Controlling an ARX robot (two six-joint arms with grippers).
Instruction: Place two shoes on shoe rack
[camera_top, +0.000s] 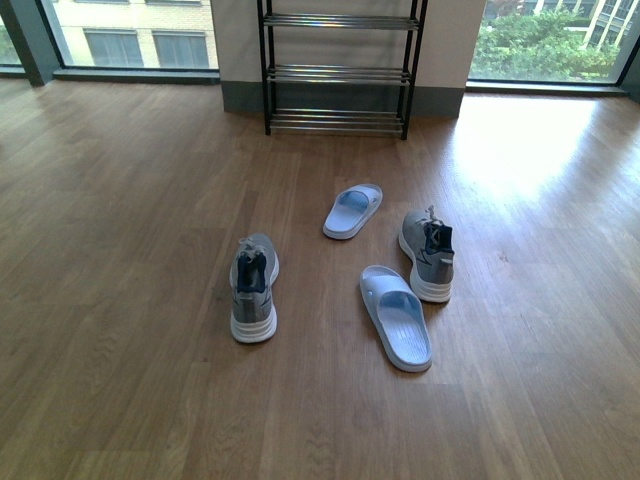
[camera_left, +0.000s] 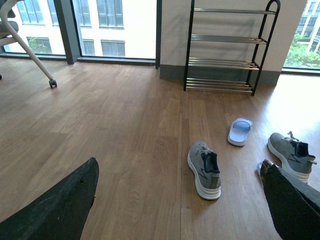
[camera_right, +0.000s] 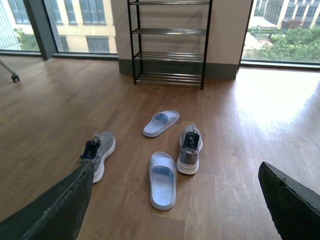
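Two grey knit shoes with white soles stand upright on the wooden floor. The left shoe (camera_top: 253, 286) (camera_left: 204, 169) (camera_right: 98, 151) and the right shoe (camera_top: 428, 253) (camera_left: 291, 155) (camera_right: 189, 147) both have their heels toward me. The black-framed shoe rack (camera_top: 337, 72) (camera_left: 226, 49) (camera_right: 170, 44) with silver rod shelves stands against the far wall, its shelves bare. Neither arm shows in the front view. My left gripper (camera_left: 181, 207) is open above the floor, short of the left shoe. My right gripper (camera_right: 175, 207) is open too, nothing between its fingers.
Two light blue slides lie between the shoes: one (camera_top: 353, 210) (camera_right: 161, 122) nearer the rack, one (camera_top: 396, 315) (camera_right: 162, 179) closer to me beside the right shoe. A chair leg with a caster (camera_left: 52, 83) stands at the far left. Windows flank the rack.
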